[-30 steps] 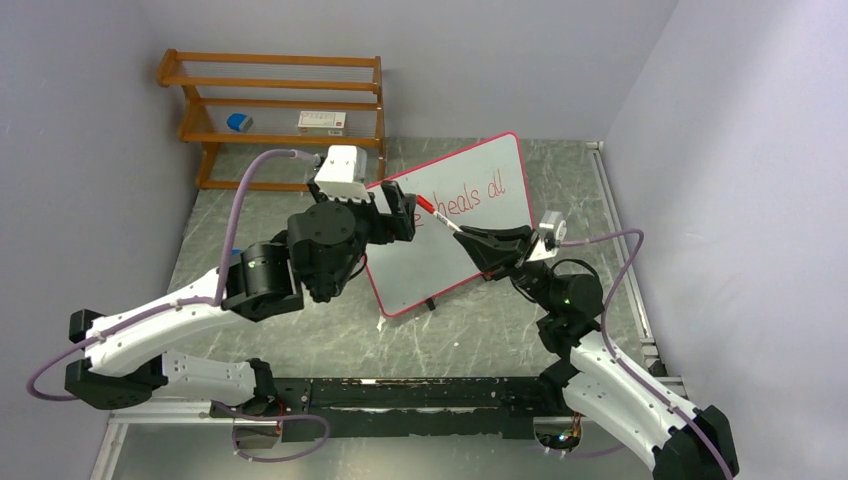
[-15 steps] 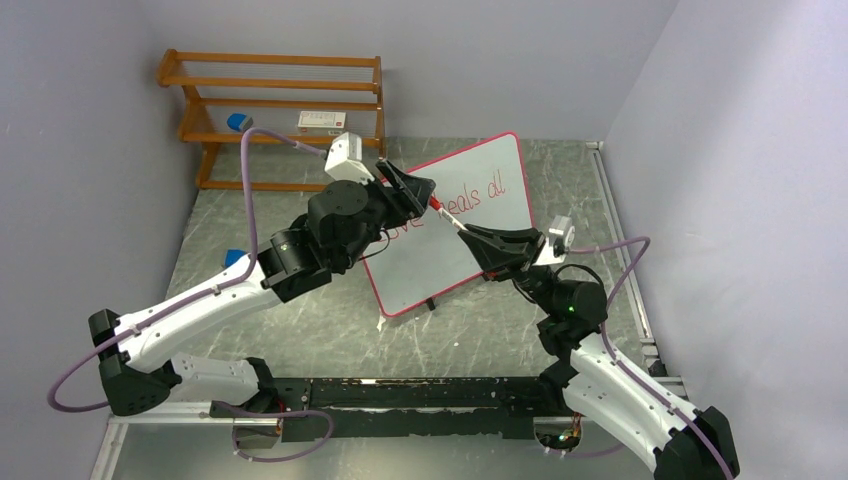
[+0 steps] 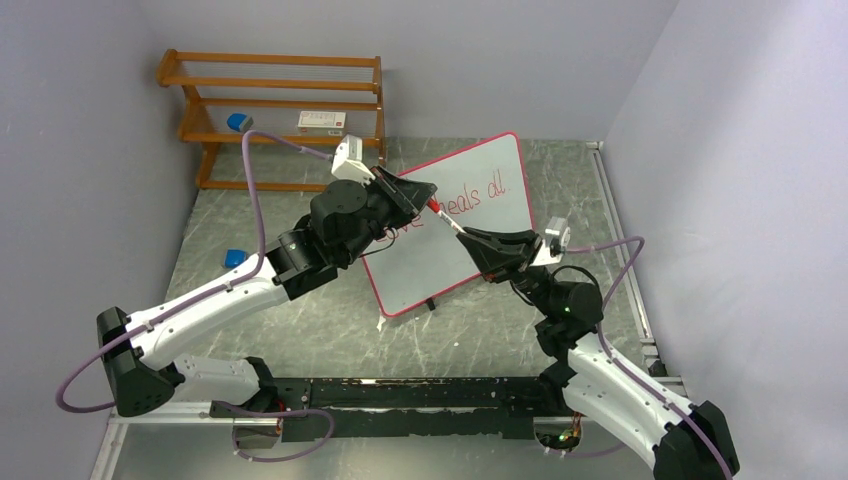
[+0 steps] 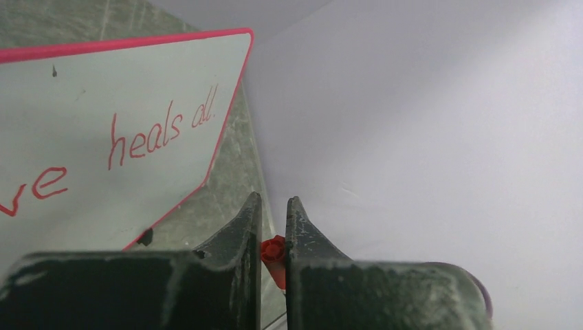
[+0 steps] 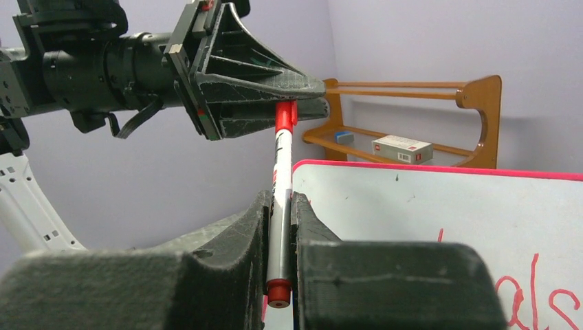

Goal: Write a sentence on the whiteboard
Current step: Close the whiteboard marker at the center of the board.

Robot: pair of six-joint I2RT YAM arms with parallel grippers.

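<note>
the sentence (image 4: 148, 137) ends "heals all." in red on the whiteboard (image 3: 430, 270), which stands beyond both arms, so the writing looks done. the right gripper (image 5: 280, 201) is clamped on the marker (image 5: 280, 158), and the left gripper (image 4: 275, 206) is pinched on its red cap (image 4: 273, 251). i cannot tell whether the cap is seated.

light: even, diffuse, fairly bright, probably from overhead | shadows: faint, soft-edged beneath the whiteboard (image 3: 430, 268) | right wrist: own fingers (image 5: 172, 282) near lens blurred, grainy | left wrist: whiteboard reads dull grey
</note>
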